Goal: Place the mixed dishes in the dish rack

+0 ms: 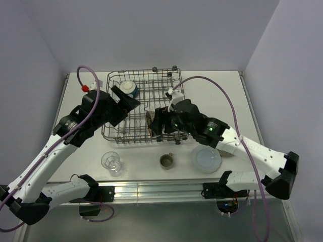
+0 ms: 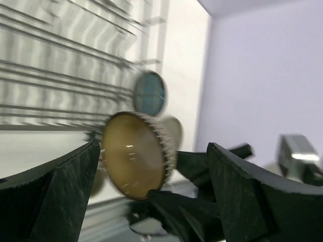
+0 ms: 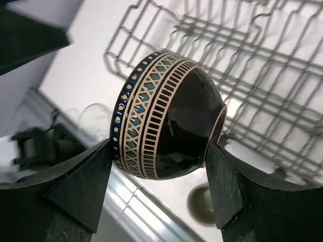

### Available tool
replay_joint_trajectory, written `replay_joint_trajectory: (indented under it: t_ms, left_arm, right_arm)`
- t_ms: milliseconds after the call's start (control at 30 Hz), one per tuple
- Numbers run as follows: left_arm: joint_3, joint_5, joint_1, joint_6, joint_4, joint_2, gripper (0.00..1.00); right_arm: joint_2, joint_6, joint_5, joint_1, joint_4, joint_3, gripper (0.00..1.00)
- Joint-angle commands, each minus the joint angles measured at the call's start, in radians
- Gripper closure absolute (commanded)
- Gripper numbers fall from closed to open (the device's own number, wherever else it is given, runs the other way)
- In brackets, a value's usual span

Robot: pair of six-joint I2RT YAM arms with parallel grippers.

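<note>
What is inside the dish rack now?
In the dish rack, a teal bowl sits in the far-left corner. The right gripper holds a dark brown bowl over the front; the rack beneath them is hidden.

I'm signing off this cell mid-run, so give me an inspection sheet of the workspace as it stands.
Surface: white table, no spills seen.
Job's things: grey wire dish rack holds a teal bowl upside down, cream underside up; clear glass, olive-grey mug and pale-blue plate stand on the table nearer the arms.
Clutter: nothing seen.
Grippers: left gripper open above the rack; right gripper shut on a dark brown patterned bowl, held on edge.
Cables: a purple cable arcs from each arm.
Surroundings: plain pale walls on three sides.
</note>
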Motion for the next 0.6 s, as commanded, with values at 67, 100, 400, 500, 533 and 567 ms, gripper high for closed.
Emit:
replay_joint_trajectory:
  t_ms: [67,100,400,500,533,567]
  left_arm:
    - [0.033,-0.268,0.010,0.010,-0.212,-0.041,0.08]
    - [0.022,-0.271,0.009,0.019,-0.210,-0.050,0.09]
    - [-0.108,-0.256,0.009,0.114,-0.140,-0.143,0.13]
    - [-0.150,-0.230,0.009,0.139,-0.109,-0.148,0.14]
    - [-0.158,-0.213,0.009,0.144,-0.091,-0.148,0.14]
    - [-0.165,-0.207,0.007,0.147,-0.083,-0.151,0.14]
  right_arm:
    - [0.134,-0.134,0.163,-0.045,0.027,0.201,1.00]
    - [0.192,-0.152,0.178,-0.054,0.022,0.256,1.00]
    - [0.627,-0.370,0.372,-0.180,-0.123,0.723,1.00]
    - [0.756,-0.430,0.431,-0.220,-0.162,0.851,1.00]
    - [0.784,-0.447,0.460,-0.234,-0.160,0.873,1.00]
    - [0.812,-0.464,0.471,-0.241,-0.162,0.894,1.00]
